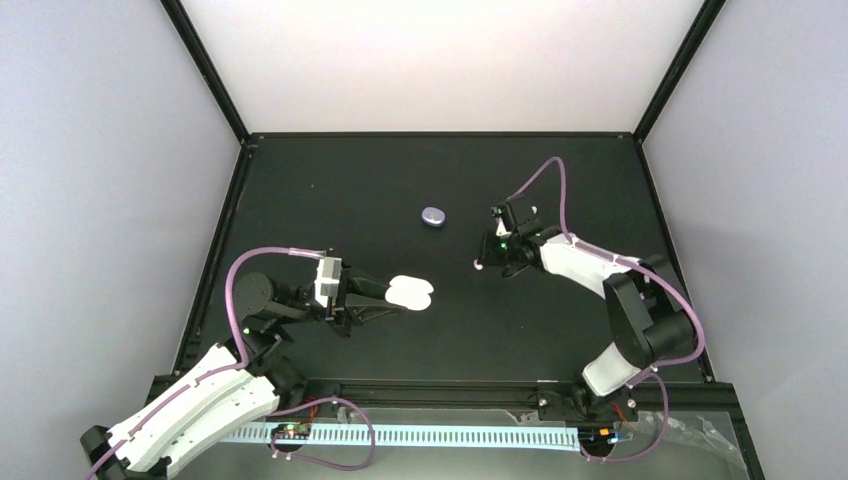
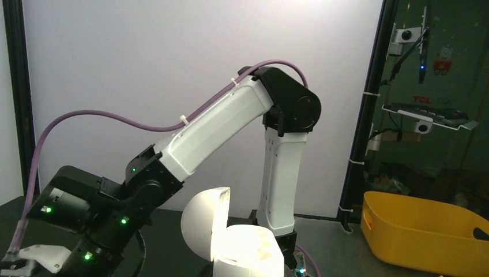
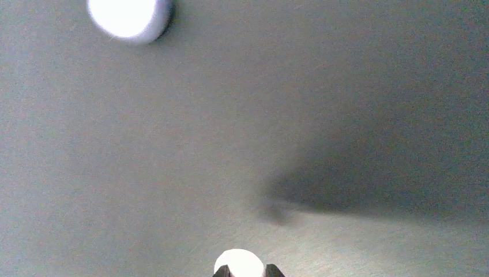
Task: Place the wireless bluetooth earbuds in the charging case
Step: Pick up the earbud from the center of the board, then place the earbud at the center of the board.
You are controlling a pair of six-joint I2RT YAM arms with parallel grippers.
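Reaching in from the lower left of the top view, the left arm stretches toward the middle of the black counter. The left jaws sit clamped on the near end of a white charging case, just left of frame centre. The left wrist view shows that case at the bottom edge, its lid hinged open and standing up to the left of the brightly lit base. Glare washes out the base, so I cannot tell whether anything lies in its wells. Behind it in that view stands the right arm, white shells and black joints with a purple cable draped along it. A yellow bin fills the lower right corner.

In the top view the right arm comes in from the lower right and bends back toward centre. The right jaws are closed on a white earbud, a small pale dot at their tip, right of the white case and apart from it. In the right wrist view the bud shows at bottom centre, pinched between two dark fingertips; whether it touches the counter I cannot tell.

A purple charging case, apparently closed, lies alone on the counter above centre. It appears as a pale blurred disc in the upper left corner of the right wrist view.
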